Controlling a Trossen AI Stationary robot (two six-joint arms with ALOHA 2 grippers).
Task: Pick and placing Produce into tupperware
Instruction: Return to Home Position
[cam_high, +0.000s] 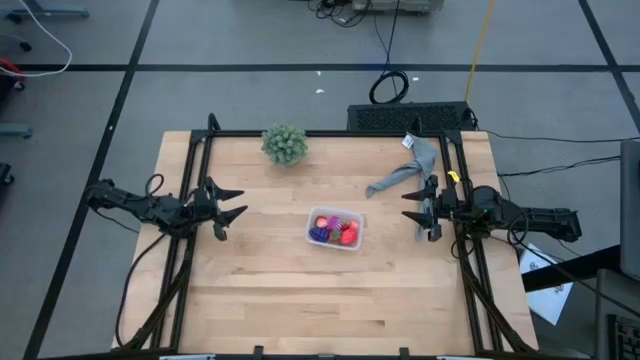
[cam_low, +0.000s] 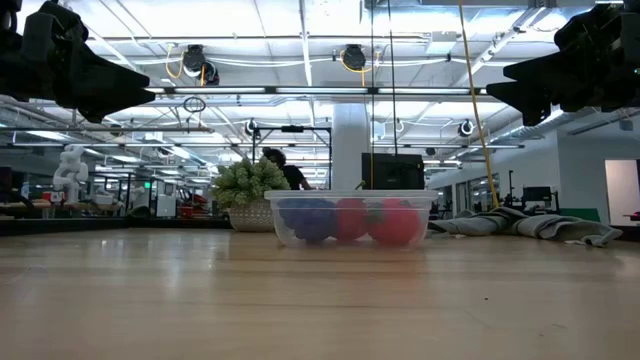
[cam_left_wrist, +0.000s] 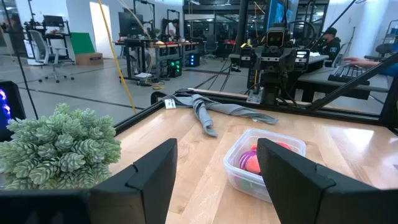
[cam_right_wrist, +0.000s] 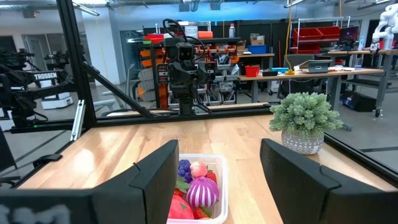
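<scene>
The clear tupperware (cam_high: 335, 230) stands on its base at the table's middle and holds the produce (cam_right_wrist: 198, 190): red pieces, a pink one, a striped magenta ball and a purple cluster (cam_low: 308, 218). My left gripper (cam_high: 232, 208) hangs open above the table's left side, pointing level toward the tupperware (cam_left_wrist: 264, 163). My right gripper (cam_high: 415, 210) hangs open above the right side, facing it too. Neither touches anything.
A green bushy plant in a pot (cam_high: 285, 144) stands near the far edge, left of middle. A grey cloth (cam_high: 405, 172) lies at the far right. Black frame rails (cam_high: 190, 250) run along both sides. Bare wood lies near the front edge.
</scene>
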